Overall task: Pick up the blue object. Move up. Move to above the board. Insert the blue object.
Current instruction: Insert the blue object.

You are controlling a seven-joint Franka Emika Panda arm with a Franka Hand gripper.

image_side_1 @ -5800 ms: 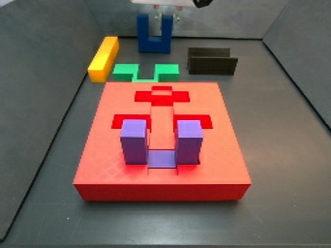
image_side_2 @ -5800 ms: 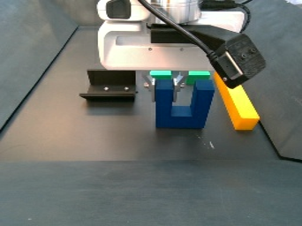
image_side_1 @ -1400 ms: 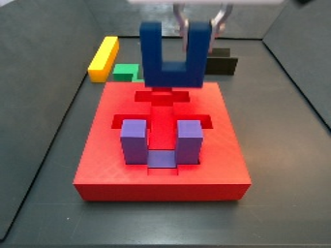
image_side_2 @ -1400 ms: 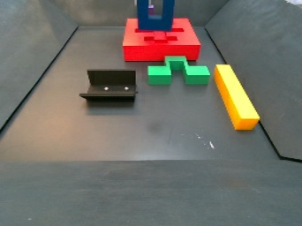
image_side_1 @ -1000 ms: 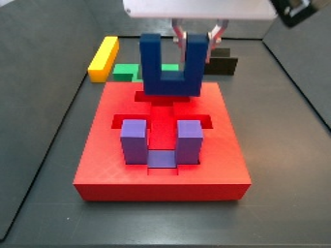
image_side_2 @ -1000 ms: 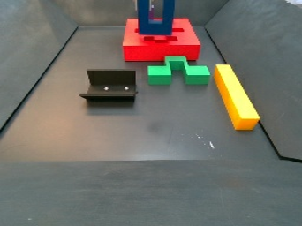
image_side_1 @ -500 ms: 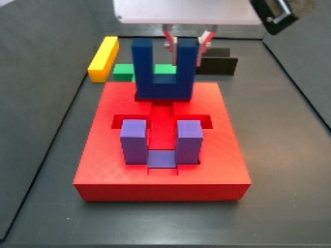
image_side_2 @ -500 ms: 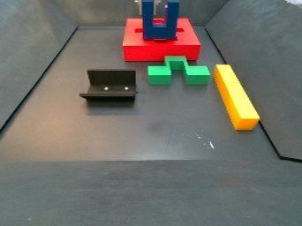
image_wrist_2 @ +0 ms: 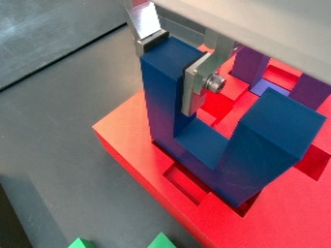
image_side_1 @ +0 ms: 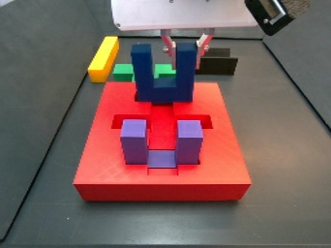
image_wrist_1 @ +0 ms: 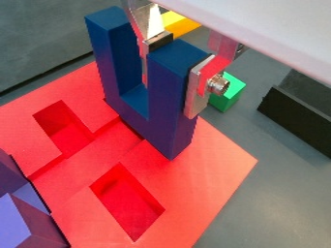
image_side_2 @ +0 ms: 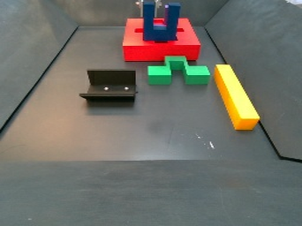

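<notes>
The blue object [image_side_1: 165, 74] is a dark blue U-shaped block, standing upright with its prongs up at the far end of the board [image_side_1: 223, 160]. Its base rests at the red board's cross-shaped cut-out; how deep it sits I cannot tell. The gripper [image_side_1: 187, 44] comes down from above and is shut on one prong. Both wrist views show the silver fingers [image_wrist_1: 196, 89] pressed on the two sides of that prong [image_wrist_2: 165, 87] of the blue object [image_wrist_1: 145, 92]. In a side view the blue object [image_side_2: 158, 23] rises from the board [image_side_2: 179, 42] at the back.
A purple U-shaped block [image_side_1: 162, 141] stands in the board's near recess. Beyond the board lie a yellow bar [image_side_1: 103, 56], a green flat piece [image_side_1: 126, 71] and the dark fixture [image_side_1: 222, 64]. The grey floor has sloping walls around it.
Over the last second the gripper has come down with the blue object, from above the board's far end to its cut-out. Nothing else has moved.
</notes>
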